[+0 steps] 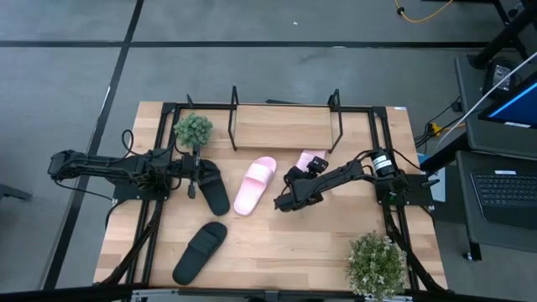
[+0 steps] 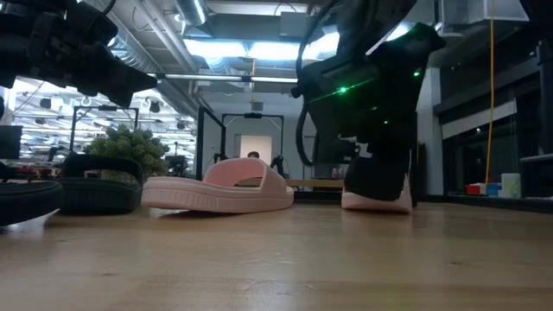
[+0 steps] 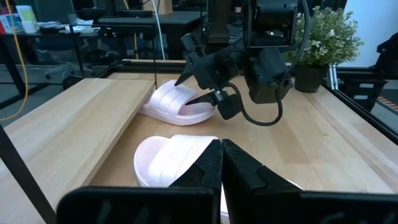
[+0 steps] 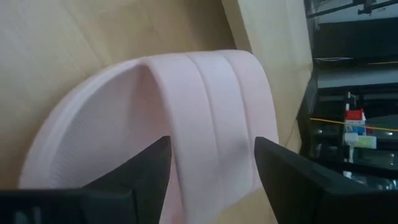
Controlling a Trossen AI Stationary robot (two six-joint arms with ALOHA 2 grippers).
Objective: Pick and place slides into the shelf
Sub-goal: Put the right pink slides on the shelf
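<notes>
A pale pink slide lies on the table in front of the shelf, half hidden under my right arm. My right gripper is open. Its fingers stand on either side of this slide's wide strap, and no touch shows. It also shows in the left wrist view over that slide. A second pink slide lies at mid-table. One black slide lies beside my left gripper, which is shut, empty and raised. Another black slide lies near the front.
A small potted plant stands at the shelf's left end and a larger one at the front right. Black frame rails run along the table's left and right sides. The shelf's wooden board holds nothing.
</notes>
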